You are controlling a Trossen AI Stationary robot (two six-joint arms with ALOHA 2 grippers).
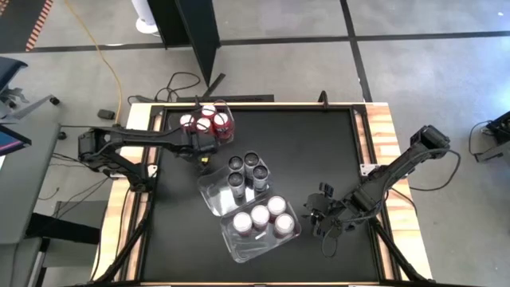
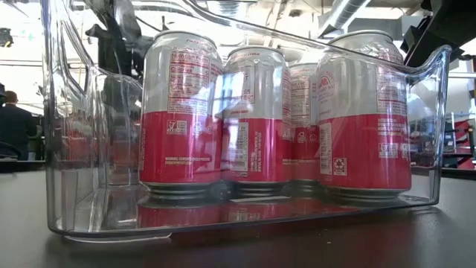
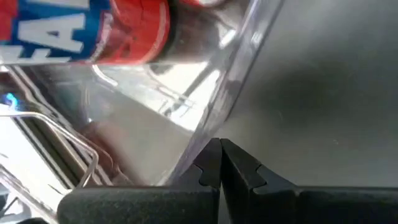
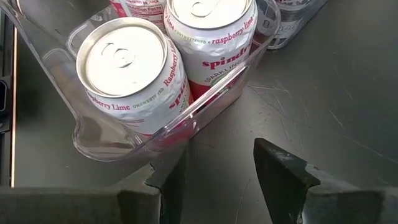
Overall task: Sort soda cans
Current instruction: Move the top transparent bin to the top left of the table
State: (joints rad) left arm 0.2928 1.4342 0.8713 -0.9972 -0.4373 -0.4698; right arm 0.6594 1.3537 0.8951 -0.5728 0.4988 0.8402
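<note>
Your right gripper (image 4: pixel 217 168) stands half open and empty, just beside the clear tub (image 1: pixel 239 249) of white-and-red cans (image 1: pixel 260 217) at the table's near middle; your left gripper (image 1: pixel 204 149) is closed beside the far-left red cans (image 1: pixel 209 121)

left arm (image 1: pixel 119 147): dark, jointed | right arm (image 1: pixel 394 171): dark, jointed, cabled

A lab or workshop — the black-topped table (image 1: pixel 319 151) with wooden edges stands on a bare grey concrete floor (image 1: pixel 430 72) marked by dark lines, cables (image 1: pixel 107 64) trail across it, and exposed ceiling ducts (image 2: pixel 349 11) show overhead.
</note>
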